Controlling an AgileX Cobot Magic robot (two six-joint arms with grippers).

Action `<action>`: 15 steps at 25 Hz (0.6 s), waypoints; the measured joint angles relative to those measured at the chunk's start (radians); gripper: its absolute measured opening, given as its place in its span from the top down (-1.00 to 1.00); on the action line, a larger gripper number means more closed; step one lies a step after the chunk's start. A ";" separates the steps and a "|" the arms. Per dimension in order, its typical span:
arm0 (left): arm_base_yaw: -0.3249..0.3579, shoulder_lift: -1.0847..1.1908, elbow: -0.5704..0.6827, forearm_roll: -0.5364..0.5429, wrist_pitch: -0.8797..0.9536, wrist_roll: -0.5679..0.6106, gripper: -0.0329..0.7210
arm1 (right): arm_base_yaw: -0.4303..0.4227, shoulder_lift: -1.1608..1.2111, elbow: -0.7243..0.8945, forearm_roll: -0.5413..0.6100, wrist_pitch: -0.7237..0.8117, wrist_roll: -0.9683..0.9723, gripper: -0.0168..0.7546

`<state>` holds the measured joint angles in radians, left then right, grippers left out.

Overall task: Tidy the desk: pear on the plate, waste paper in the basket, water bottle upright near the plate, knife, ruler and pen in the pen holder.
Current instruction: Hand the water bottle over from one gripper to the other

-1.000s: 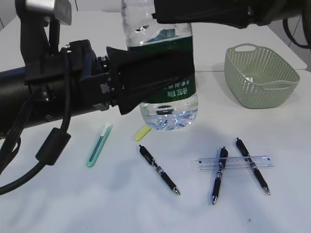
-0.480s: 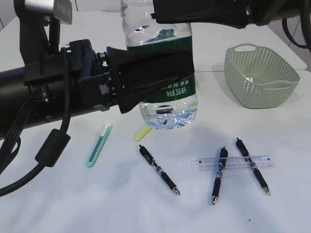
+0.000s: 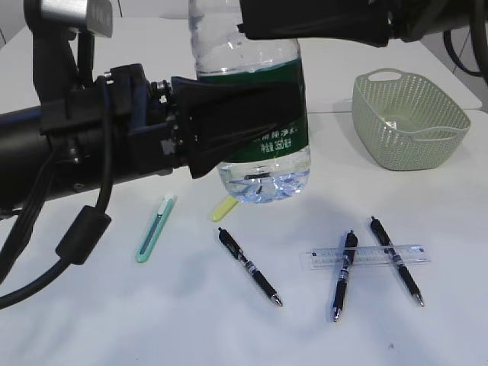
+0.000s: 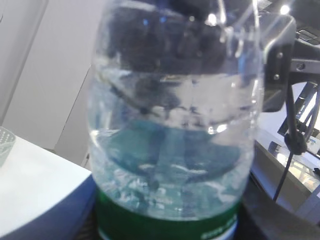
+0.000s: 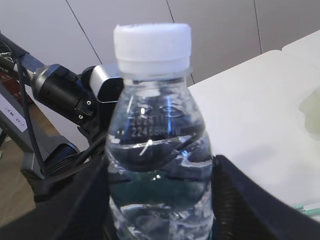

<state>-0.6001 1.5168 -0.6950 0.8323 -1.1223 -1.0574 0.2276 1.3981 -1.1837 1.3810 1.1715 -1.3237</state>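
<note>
The water bottle (image 3: 255, 99) hangs upright in the air above the white counter (image 3: 114, 320), its rounded base clear of the surface. The left gripper (image 3: 244, 126) reaches in from the left and its dark jaws sit around the green label, pressed on the bottle's middle. The right gripper (image 5: 160, 200) comes in from above on the right; in its wrist view the black jaws stand to either side of the bottle's shoulder, below the white cap (image 5: 152, 47) (whether they touch the plastic I cannot tell).

Under the bottle lie a mint-green utility knife (image 3: 155, 229) and a yellow strip (image 3: 223, 207). Nearer the front are three black pens (image 3: 249, 267), two of them crossing the clear ruler (image 3: 366, 256). The grey-green basket (image 3: 408, 118) stands at the right rear.
</note>
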 joint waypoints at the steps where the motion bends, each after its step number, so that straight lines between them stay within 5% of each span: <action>1: 0.000 0.000 0.000 -0.004 0.004 0.000 -0.12 | 0.000 0.000 0.000 -0.002 -0.003 0.000 -0.23; 7: 0.000 0.005 0.000 -0.024 0.058 0.042 -0.11 | 0.000 0.000 -0.002 -0.007 -0.029 0.000 -0.59; 15: 0.030 0.005 0.000 -0.027 0.065 0.086 -0.11 | 0.000 0.000 -0.032 -0.064 -0.028 0.002 -0.63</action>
<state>-0.5705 1.5214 -0.6950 0.8056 -1.0569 -0.9718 0.2276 1.3981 -1.2154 1.3172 1.1440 -1.3215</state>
